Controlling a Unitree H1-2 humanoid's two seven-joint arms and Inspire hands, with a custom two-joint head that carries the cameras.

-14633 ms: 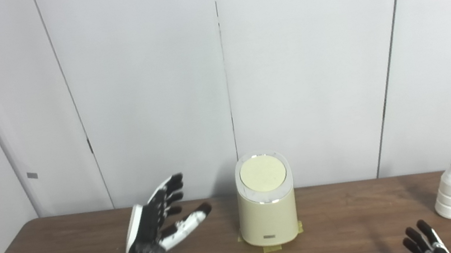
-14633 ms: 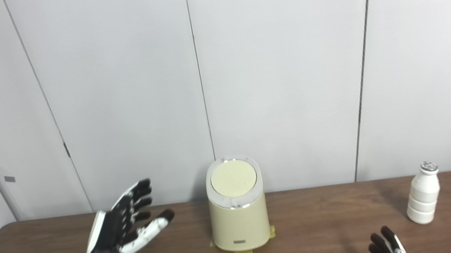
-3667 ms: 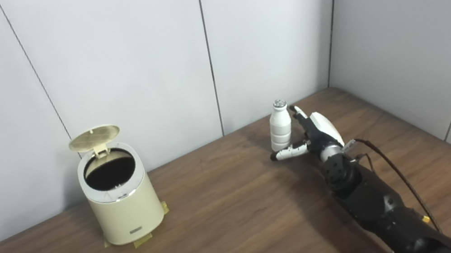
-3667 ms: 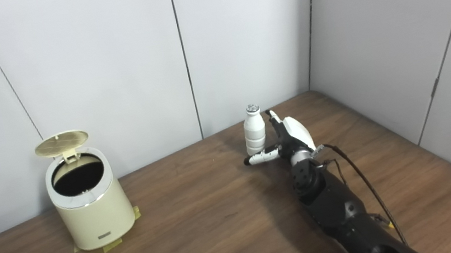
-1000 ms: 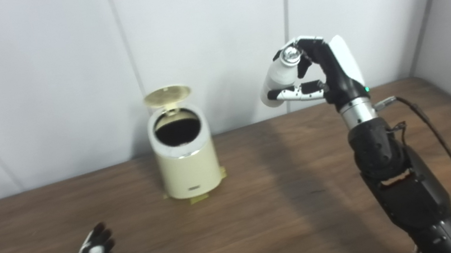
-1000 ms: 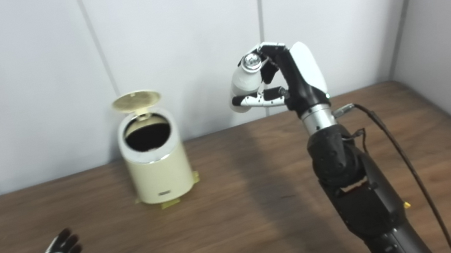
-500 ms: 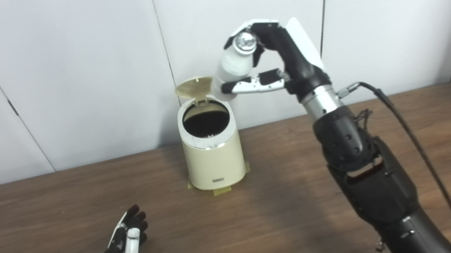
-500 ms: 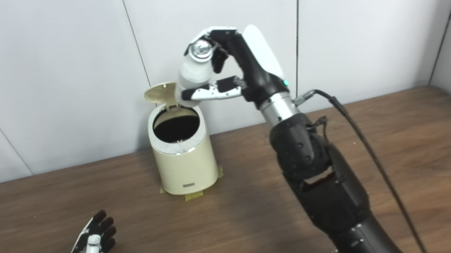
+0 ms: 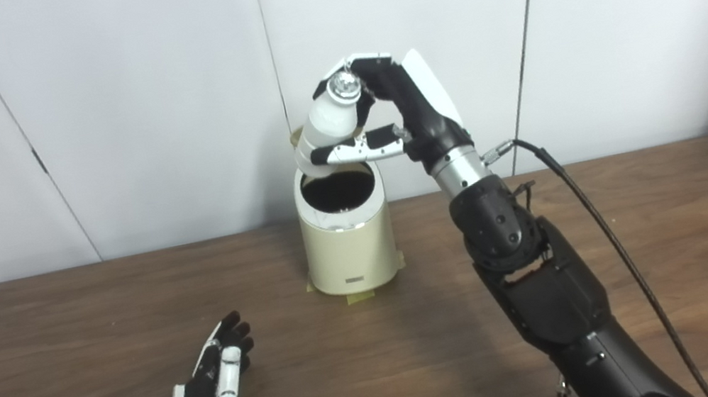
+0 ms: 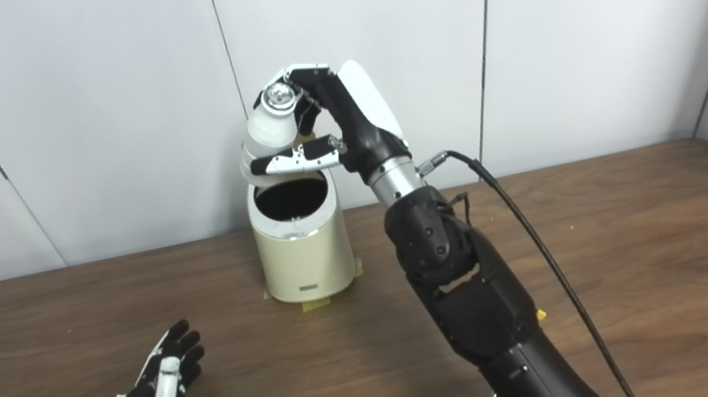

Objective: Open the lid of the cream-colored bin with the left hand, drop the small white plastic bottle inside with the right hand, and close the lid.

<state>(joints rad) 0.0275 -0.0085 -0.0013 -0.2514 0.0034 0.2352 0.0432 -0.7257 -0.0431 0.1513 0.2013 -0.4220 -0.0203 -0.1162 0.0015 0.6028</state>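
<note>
The cream-colored bin (image 9: 350,249) stands at the back middle of the table with its dark mouth (image 9: 338,187) uncovered. Its lid (image 9: 296,137) is raised behind, mostly hidden by the bottle. My right hand (image 9: 399,113) is shut on the small white plastic bottle (image 9: 329,116), holding it tilted just above the bin's mouth, silver cap up and toward me. My left hand (image 9: 213,389) rests flat on the table at the front left, open, holding nothing, well away from the bin.
The bin sits on yellow tape (image 9: 355,293) on the brown wooden table (image 9: 690,228). Grey wall panels (image 9: 130,106) rise right behind the bin. A black cable (image 9: 585,203) trails from my right wrist.
My right hand has carried the bottle left until it hangs over the bin's mouth. The camera has also turned, shifting the whole scene. The left hand still lies flat.
</note>
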